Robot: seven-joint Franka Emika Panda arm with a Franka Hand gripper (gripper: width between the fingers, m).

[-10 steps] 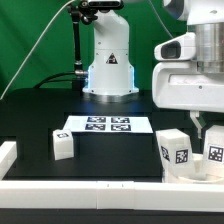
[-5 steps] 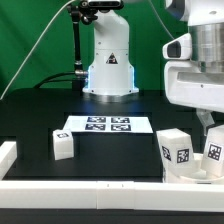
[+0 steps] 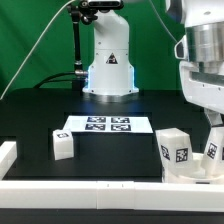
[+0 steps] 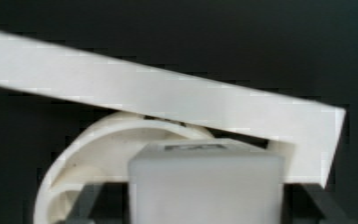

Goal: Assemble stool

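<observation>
Stool assembly, leg-fitting stage. The pincer (image 3: 212, 133) is clamped on a held leg (image 3: 212, 152), a chunky white block whose square tag faces the exterior camera. In the wrist view that block (image 4: 202, 185) fills the foreground between the two dark fingers, so the grip is square across its flat sides, a hold that keeps the block from twisting as it is pressed or turned.

The seat (image 3: 192, 171), a low round drum, lies at the exterior view's right, close against the border rail (image 3: 100, 190). The rail probably serves as a stop that braces the seat against the push of insertion. From the wrist, the curved seat (image 4: 105, 150) shows directly behind the held leg, with the rail (image 4: 158, 85) crossing beyond it.

A second leg (image 3: 175, 149) stands on the seat just beside the held one. It appears already fitted, though its joint is hidden. A loose leg (image 3: 63, 144) waits well apart on the black tabletop (image 3: 40, 115), at the exterior view's left, in front of the marker board (image 3: 105, 124).

Judged stage: the held leg is over or at its socket. Whether it is fully home cannot be told. One more leg, at least, remains to be fetched
</observation>
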